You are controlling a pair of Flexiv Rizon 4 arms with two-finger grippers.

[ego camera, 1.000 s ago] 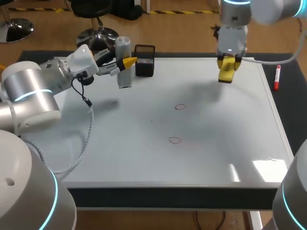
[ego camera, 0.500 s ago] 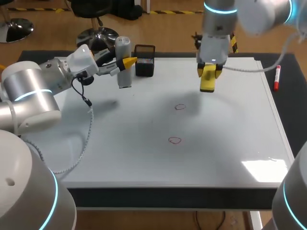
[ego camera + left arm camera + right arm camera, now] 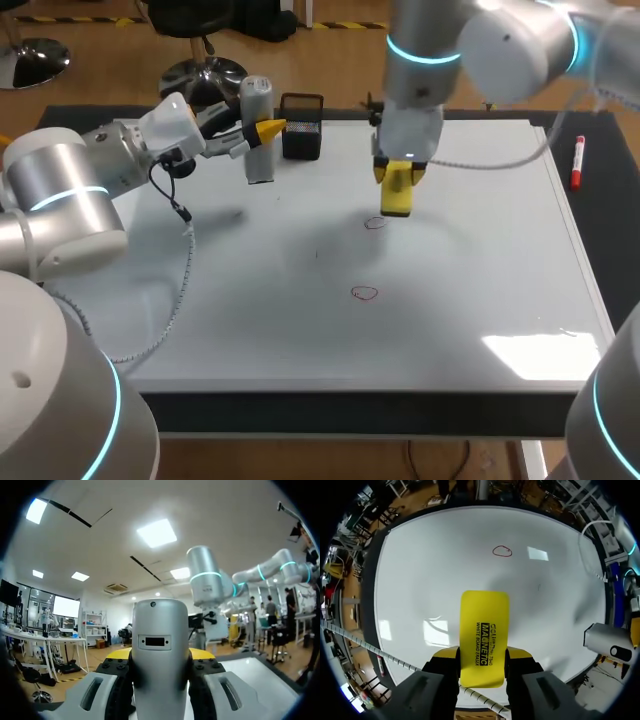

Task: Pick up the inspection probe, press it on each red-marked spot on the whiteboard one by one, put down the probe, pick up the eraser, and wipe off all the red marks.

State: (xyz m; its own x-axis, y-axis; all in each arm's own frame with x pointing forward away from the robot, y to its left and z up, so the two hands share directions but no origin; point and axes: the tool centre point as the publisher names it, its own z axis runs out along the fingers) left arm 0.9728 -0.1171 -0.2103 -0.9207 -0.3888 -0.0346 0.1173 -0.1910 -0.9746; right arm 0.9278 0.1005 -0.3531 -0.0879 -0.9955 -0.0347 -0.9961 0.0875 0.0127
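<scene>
Here, lettered yellow eraser [image 3: 484,637] in right jaws

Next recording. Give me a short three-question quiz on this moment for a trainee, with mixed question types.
1. True or false: the right gripper is shut on the yellow eraser.
2. How many red marks show on the whiteboard in the head view? A) one B) two C) four
3. Fill in: the grey thing that the left gripper grips is the inspection ____.
Key: 1 true; 2 B; 3 probe.
</scene>
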